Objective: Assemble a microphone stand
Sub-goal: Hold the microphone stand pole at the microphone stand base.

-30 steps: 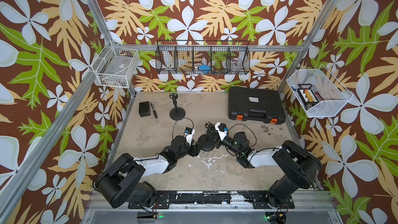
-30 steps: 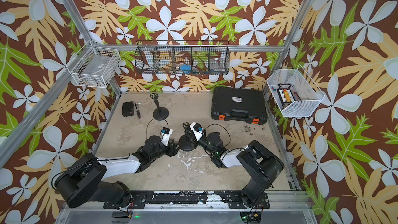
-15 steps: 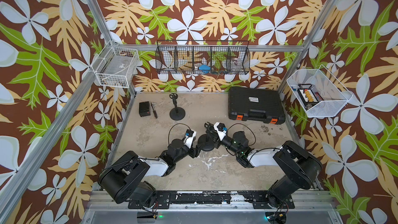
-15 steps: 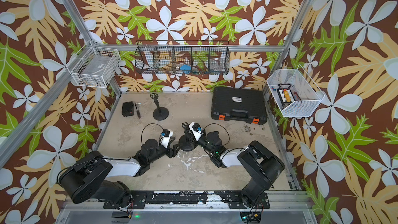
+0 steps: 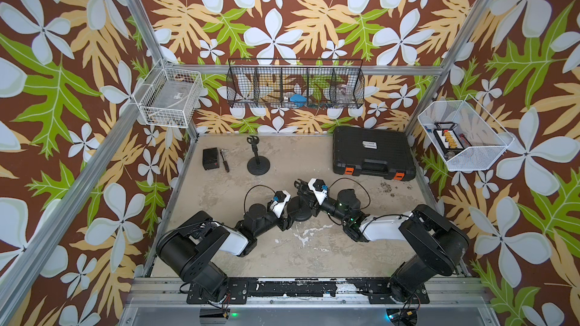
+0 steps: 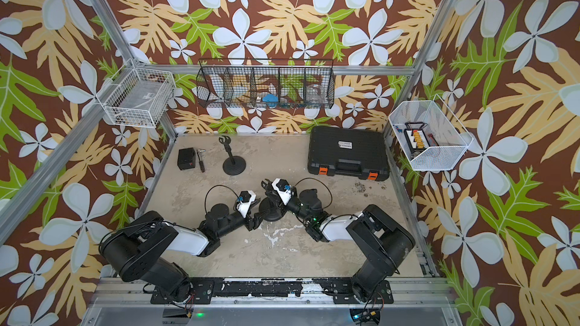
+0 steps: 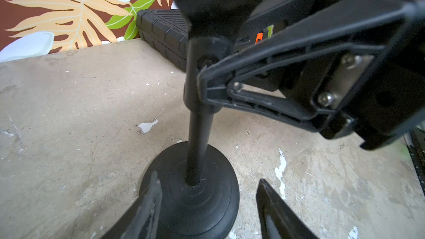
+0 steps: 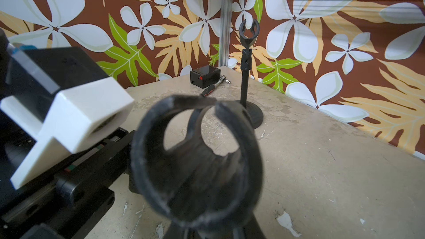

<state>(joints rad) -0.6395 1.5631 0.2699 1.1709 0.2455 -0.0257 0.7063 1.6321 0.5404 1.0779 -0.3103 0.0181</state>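
Observation:
A black microphone stand stands mid-table on its round base (image 5: 298, 211) (image 6: 270, 211) (image 7: 190, 203), its thin pole (image 7: 197, 148) upright. My right gripper (image 5: 306, 197) (image 7: 204, 83) is shut on the pole's upper sleeve just under the clip (image 8: 197, 157), which fills the right wrist view, blurred. The left gripper (image 5: 287, 217) (image 7: 208, 177) is open low at the base. One of its fingers (image 7: 149, 203) lies over the base's rim. The other is on the far side of the base, with bare table between it and the rim.
An assembled stand (image 5: 258, 161) stands at the back left beside a small black box (image 5: 210, 159) and a hand tool (image 5: 225, 164). A black case (image 5: 373, 153) lies at the back right. Wire baskets (image 5: 295, 89) hang on the walls.
The left arm's shoulder and elbow links have shifted and folded a little, while its gripper stays at the base. The right arm and the stand have shifted slightly to the left.

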